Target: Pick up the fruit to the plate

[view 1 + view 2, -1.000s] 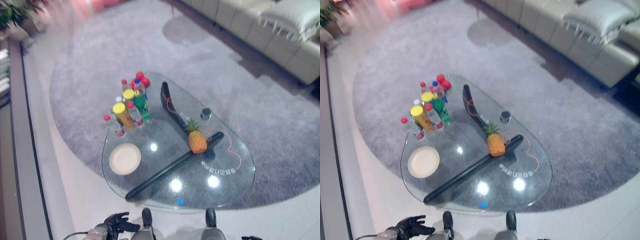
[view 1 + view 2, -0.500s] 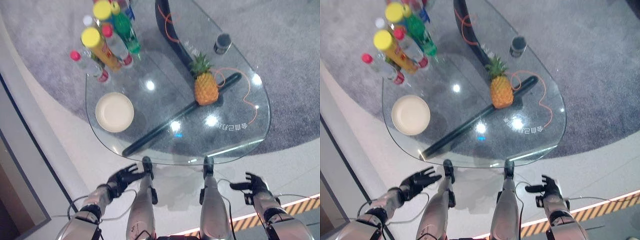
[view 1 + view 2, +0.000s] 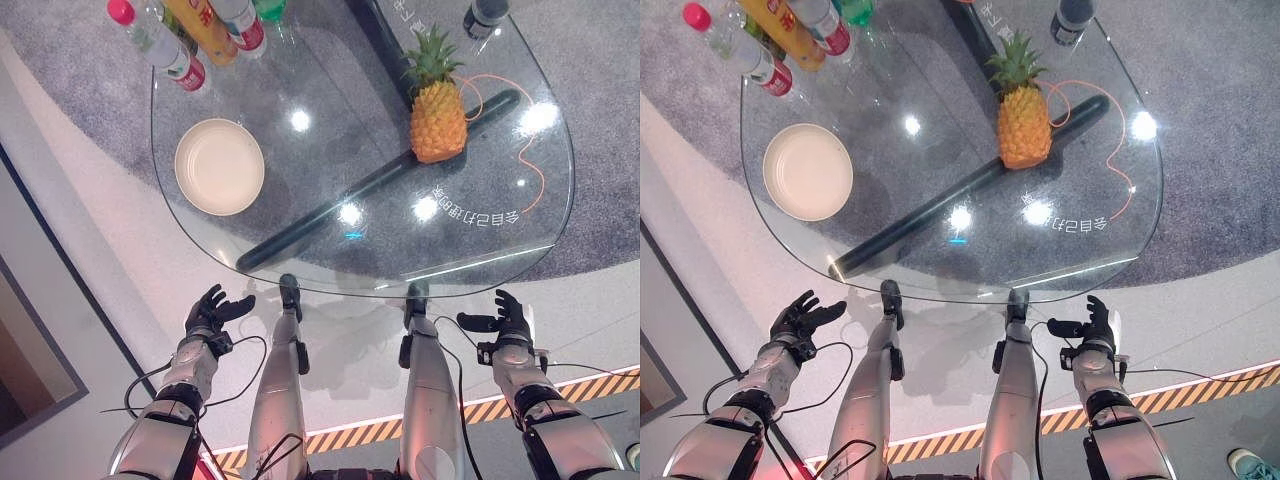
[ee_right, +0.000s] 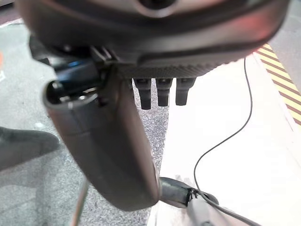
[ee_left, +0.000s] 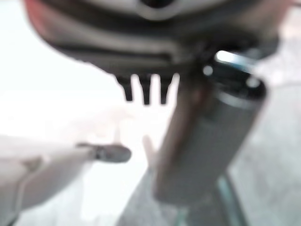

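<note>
A pineapple with a green crown stands upright on the glass table, right of centre. An empty cream plate lies on the table's left part. My left hand hangs open below the table's near edge at the left, fingers spread, holding nothing. Level with it at the right, my right hand is open too and empty. In the right wrist view the right hand's fingers point down toward the floor.
Several bottles with red and yellow caps stand at the table's far left. A dark cup stands at the far right. A black bar runs under the glass. Grey carpet surrounds the table.
The camera has tilted further down and closer, so the table sits higher in view. Both hands have come down a little and spread beside the table's near edge.
</note>
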